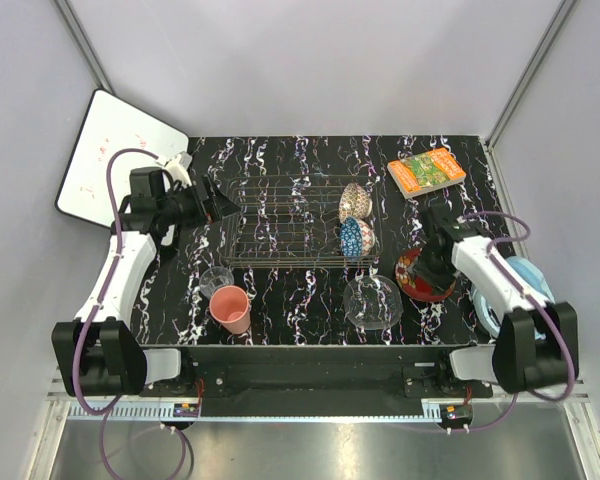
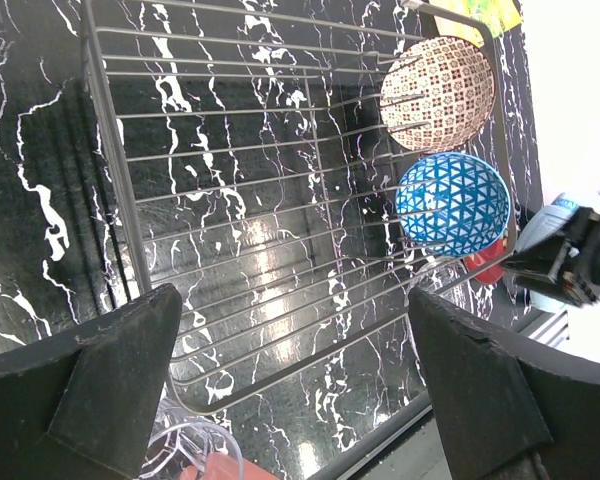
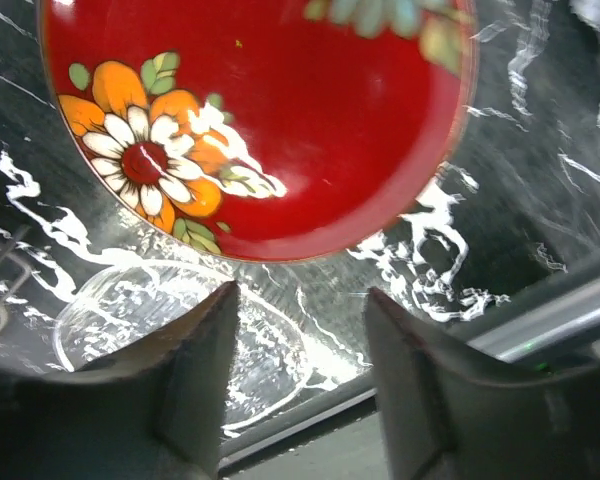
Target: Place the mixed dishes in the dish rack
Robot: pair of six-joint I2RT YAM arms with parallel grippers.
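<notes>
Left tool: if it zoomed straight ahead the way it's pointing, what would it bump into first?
Probably the dish rack: its wire grid lies straight ahead of the open left tool. Depth is unclear, so which wire comes first I cannot tell.

No readable text, number or brand in any view.

- Orange-green book (image 1: 426, 172), 1 o'clock on the table in the top view: the cover carries dark and light patches that may be print, too small to make out. The left wrist view catches only a yellow-green corner of it at 1 o'clock, blurred.
- White flat board (image 1: 120, 155), 10 o'clock, off the table's corner: faint reddish marks on its face, not legible as letters or figures.
- Red flower-rimmed dish (image 3: 280, 120), filling 12 o'clock of the right wrist view: painted orange-and-white flowers with green leaves, no lettering seen.
</notes>
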